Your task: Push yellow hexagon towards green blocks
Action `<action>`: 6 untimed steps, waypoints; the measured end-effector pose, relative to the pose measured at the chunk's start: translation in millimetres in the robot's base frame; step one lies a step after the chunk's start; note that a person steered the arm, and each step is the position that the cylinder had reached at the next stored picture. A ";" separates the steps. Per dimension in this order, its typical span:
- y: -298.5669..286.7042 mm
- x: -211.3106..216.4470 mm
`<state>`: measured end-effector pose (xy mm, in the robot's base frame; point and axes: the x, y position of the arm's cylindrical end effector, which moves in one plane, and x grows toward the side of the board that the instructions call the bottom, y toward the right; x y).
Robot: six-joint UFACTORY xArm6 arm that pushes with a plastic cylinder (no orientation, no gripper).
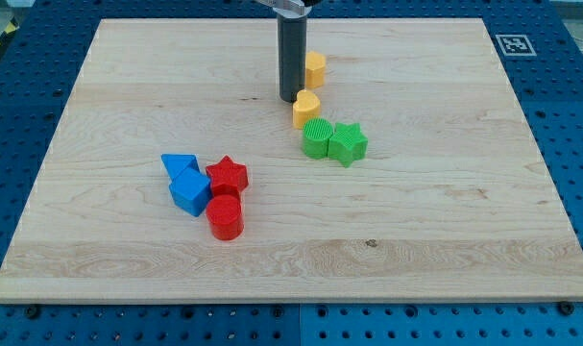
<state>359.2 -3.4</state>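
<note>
my tip (291, 99) sits just left of the yellow hexagon (314, 69), no hand to speak of, and the yellow heart (306, 108) blocks the path toward the green blocks (333, 140), so it'd probably get shoved along.

A light wooden board (291, 240) lies on a blue table (22, 77) full of little holes. A black-and-white square tag (511, 43) sits at the view's top right.

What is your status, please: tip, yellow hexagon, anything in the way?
My tip just left of yellow hexagon. Yellow heart sits between hexagon and green blocks, in the way.
</note>
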 end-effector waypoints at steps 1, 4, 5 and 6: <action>0.0 3.1; -3.3 -7.8; -5.7 -17.0; -5.7 -17.2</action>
<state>342.1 -9.2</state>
